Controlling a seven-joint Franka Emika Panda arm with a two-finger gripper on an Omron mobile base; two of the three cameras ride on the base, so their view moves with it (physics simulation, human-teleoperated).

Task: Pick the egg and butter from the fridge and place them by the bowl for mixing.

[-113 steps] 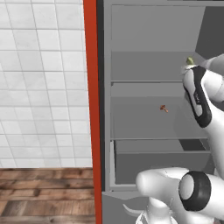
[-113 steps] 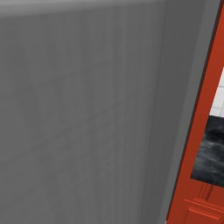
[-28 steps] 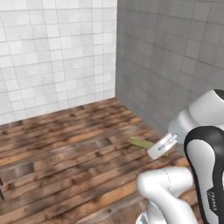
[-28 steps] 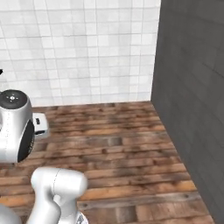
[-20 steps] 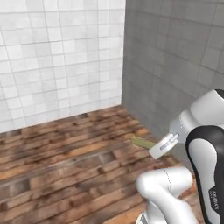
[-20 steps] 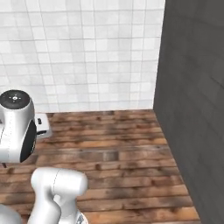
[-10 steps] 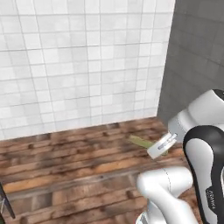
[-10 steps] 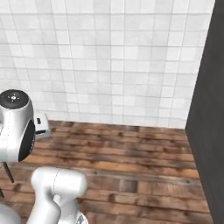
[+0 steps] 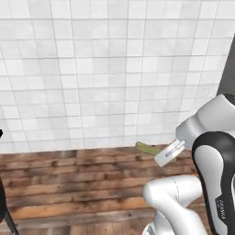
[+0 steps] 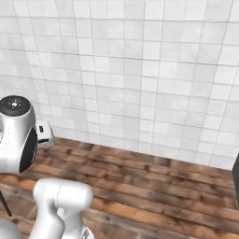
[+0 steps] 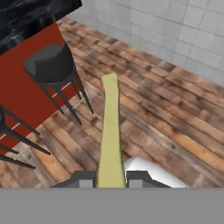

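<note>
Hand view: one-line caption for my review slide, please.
Tool shut on the butter, carried above the wooden floor beside a dark bar stool.

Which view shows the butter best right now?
Hand view: the butter runs its full length up from between the gripper fingertips, which are shut on it. Left base view shows just its olive end poking past the gripper. Right base view doesn't help.
</note>
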